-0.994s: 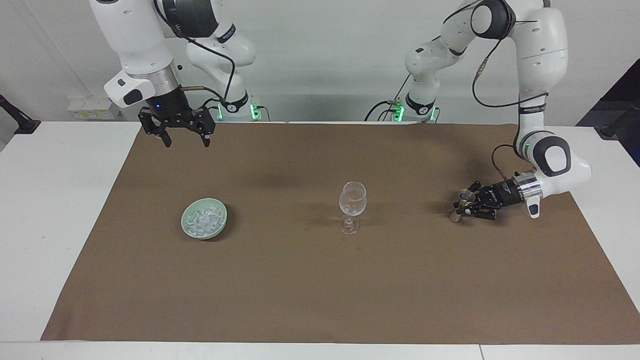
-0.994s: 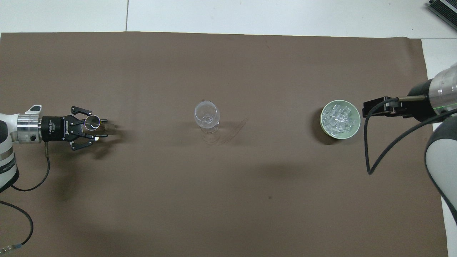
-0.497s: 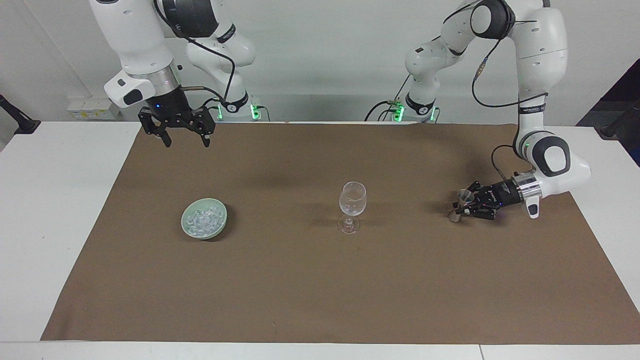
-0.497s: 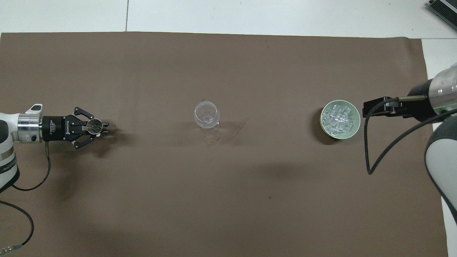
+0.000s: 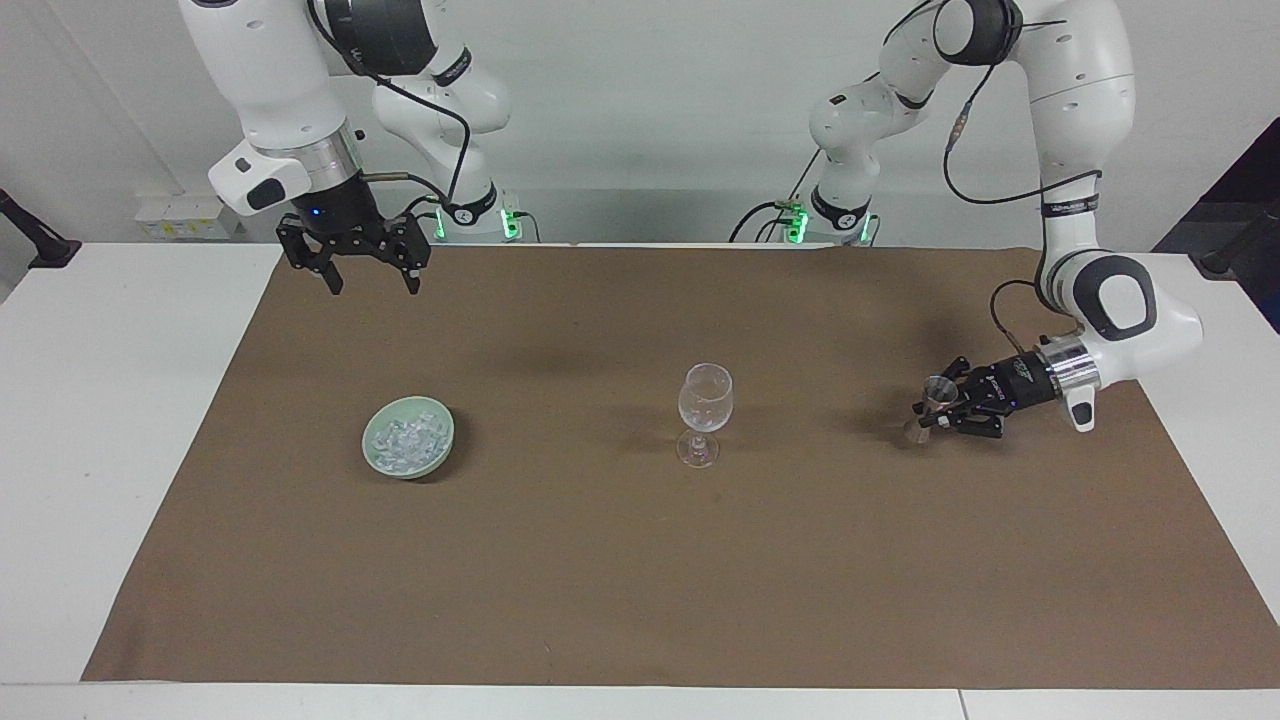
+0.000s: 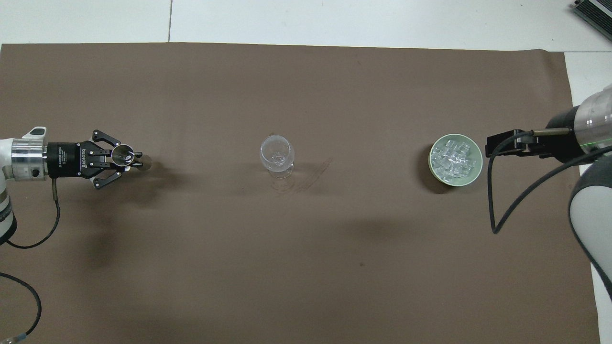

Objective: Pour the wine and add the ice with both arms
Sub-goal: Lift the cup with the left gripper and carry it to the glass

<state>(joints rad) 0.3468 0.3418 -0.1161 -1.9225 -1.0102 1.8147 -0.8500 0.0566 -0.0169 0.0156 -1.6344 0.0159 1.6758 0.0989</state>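
A clear stemmed wine glass (image 5: 705,402) (image 6: 276,153) stands upright at the middle of the brown mat. The ice (image 5: 404,436) (image 6: 452,158) is a heap of clear chunks in a pale green bowl (image 5: 366,442) (image 6: 479,161) toward the right arm's end. My left gripper (image 5: 933,411) (image 6: 128,159) lies sideways just over the mat at the left arm's end, shut on a small metal jigger (image 5: 938,392) (image 6: 122,154). My right gripper (image 5: 366,282) (image 6: 492,143) hangs open and empty, high above the mat's edge by the robots, apart from the bowl.
The brown mat (image 5: 640,580) (image 6: 306,267) covers most of the white table (image 5: 110,400). The bare white table edge shows at both ends. A black cable (image 6: 495,210) loops from the right arm.
My left gripper's fingers have closed on the jigger, and it has risen a little. The right arm has not moved.
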